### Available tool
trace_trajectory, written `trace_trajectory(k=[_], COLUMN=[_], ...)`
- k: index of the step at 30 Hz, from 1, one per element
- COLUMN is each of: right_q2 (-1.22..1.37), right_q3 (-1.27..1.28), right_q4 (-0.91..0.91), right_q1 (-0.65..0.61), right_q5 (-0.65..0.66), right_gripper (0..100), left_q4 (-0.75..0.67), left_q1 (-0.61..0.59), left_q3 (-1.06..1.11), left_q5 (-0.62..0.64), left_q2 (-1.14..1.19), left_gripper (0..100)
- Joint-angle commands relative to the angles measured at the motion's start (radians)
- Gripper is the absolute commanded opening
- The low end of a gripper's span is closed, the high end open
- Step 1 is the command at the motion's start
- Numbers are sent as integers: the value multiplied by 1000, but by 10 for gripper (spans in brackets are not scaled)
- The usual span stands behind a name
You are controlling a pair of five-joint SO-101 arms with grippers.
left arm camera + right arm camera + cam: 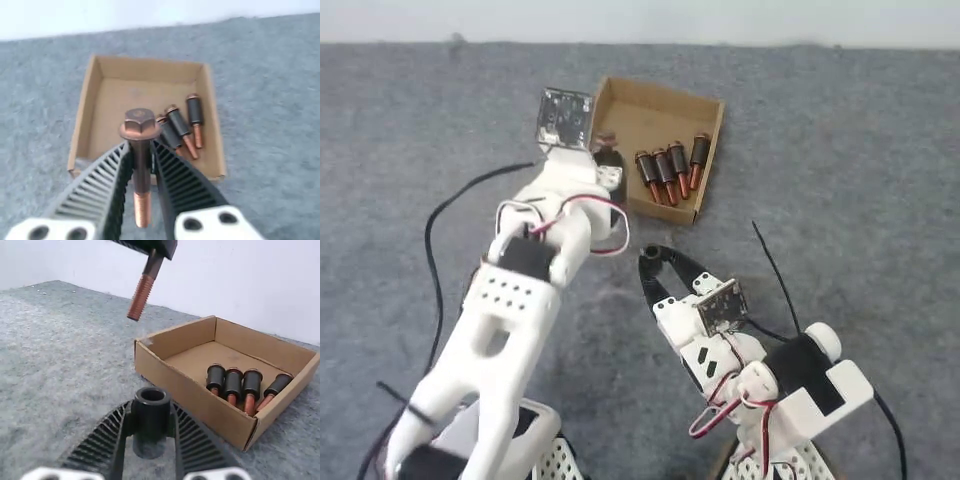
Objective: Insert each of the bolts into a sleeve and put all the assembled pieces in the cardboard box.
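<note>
Just outside the near wall of the box, your right tool is clamped on a sleeve, upright, bore open upward; your left tool grips a bolt below its head, higher up over the box's near corner, thread pointing down and slightly tilted; you will likely need thread and bore on one axis; four assembled pieces lie inside the box, off that path; I see nothing between bolt and sleeve.

The right fingers are covering the lower sides of the sleeve. Ahead of their tips, the head of the bolt is sitting above the left fingers, which the picture's edge is cutting off.
</note>
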Motion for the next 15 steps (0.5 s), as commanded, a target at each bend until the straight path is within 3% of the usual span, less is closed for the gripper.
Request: trace_trajectory(k=[1, 4, 8, 15], right_q2=[-2, -4, -4, -4], right_q3=[-23, -14, 0, 0], right_q4=[5, 5, 4, 4], right_q1=[-5, -39, -79, -84], right_q5=[9, 9, 9, 9], right_gripper=[6, 6, 6, 6], left_q4=[-35, -35, -61, -311], left_q1=[41, 77, 83, 89], left_q3=[30, 87, 163, 395], left_q5=[9, 32, 175, 255], left_q2=[-127, -198, -295, -416], left_gripper=[11, 11, 11, 11])
